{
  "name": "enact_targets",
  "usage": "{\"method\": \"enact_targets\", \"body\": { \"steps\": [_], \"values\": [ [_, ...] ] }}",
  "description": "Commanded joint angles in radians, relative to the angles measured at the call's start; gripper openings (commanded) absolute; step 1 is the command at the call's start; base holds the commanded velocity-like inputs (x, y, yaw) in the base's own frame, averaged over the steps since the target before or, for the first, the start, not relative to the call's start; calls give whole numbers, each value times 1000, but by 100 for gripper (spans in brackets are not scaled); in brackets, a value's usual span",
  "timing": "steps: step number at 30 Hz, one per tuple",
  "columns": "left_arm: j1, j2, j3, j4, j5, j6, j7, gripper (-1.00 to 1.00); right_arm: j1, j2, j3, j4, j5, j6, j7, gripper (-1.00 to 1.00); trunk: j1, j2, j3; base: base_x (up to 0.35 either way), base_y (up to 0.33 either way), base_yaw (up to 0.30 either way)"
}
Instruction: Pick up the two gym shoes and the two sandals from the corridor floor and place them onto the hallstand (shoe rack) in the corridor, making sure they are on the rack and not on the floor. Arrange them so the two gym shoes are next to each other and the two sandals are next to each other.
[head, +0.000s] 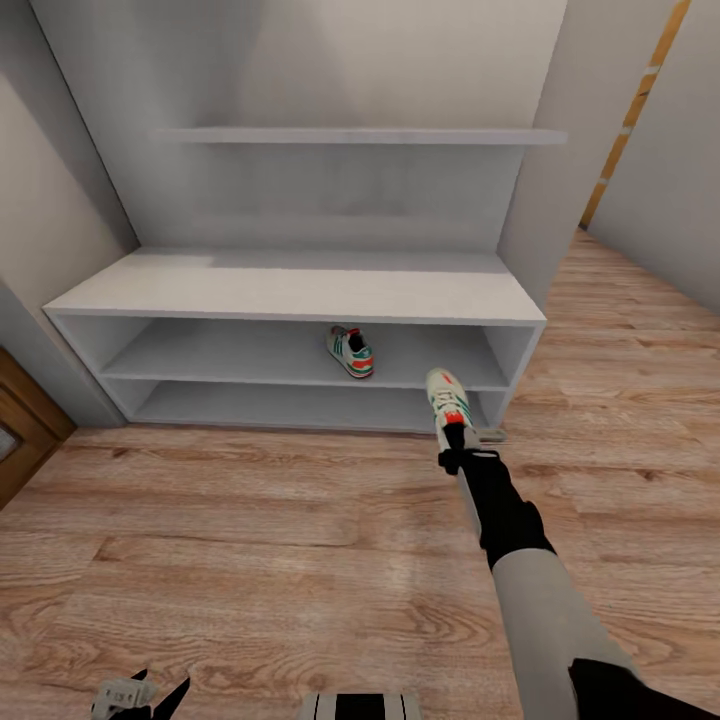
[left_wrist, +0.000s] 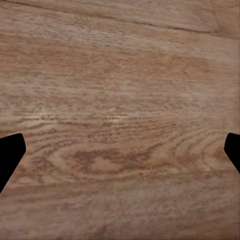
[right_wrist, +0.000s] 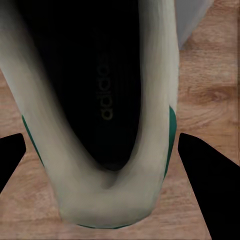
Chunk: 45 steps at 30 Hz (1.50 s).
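Head view: rack (head: 300, 292) standing pale grey against the wall, one shoe (head: 350, 352) already resting on its upper shelf, toe toward the back wall, with room left beside it (presumably for its partner). Second shoe (head: 447, 397) carried at the end of the right arm, right gripper (head: 456, 432) clamped on its heel end, toe aimed at the shelf opening near the rack's right end, clear of the floor (head: 250, 540). Left gripper (head: 140, 692) parked low at the frame's edge over bare planks, out of the way. Left wrist view: wood grain and two dark fingertips (left_wrist: 10, 155) set wide apart, nothing between them. Right wrist view: looking straight down into the held shoe's dark insole, heel collar pinched between the fingers (right_wrist: 200, 175), floor beneath. No sandals to be seen.
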Motion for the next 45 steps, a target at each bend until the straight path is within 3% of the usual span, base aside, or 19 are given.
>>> {"method": "enact_targets", "body": {
  "steps": [1,3,4,8,16,45],
  "values": [
    [-1,-1,2,1,7,2,-9,100,-1,1,6,-4,-1,6,1,-100,0,0,-1,0,0,0],
    [-1,-2,2,1,5,2,-8,100,-2,1,41,-5,-41,8,2,-100,0,0,-1,0,0,0],
    [-1,-3,2,1,5,2,-8,100,-2,1,118,-6,-72,14,2,-100,0,0,-1,0,0,0],
    [-1,-3,3,0,4,2,-8,100,-2,1,172,-7,-82,29,1,-100,0,0,-1,0,0,0],
    [-1,-2,3,1,4,3,-8,100,-1,1,176,-7,-83,60,1,-100,0,0,-1,108,-16,4],
    [-1,-5,0,2,4,4,-8,100,1,1,176,-6,-84,62,3,-100,0,0,-11,217,-28,44]
  ]
}}
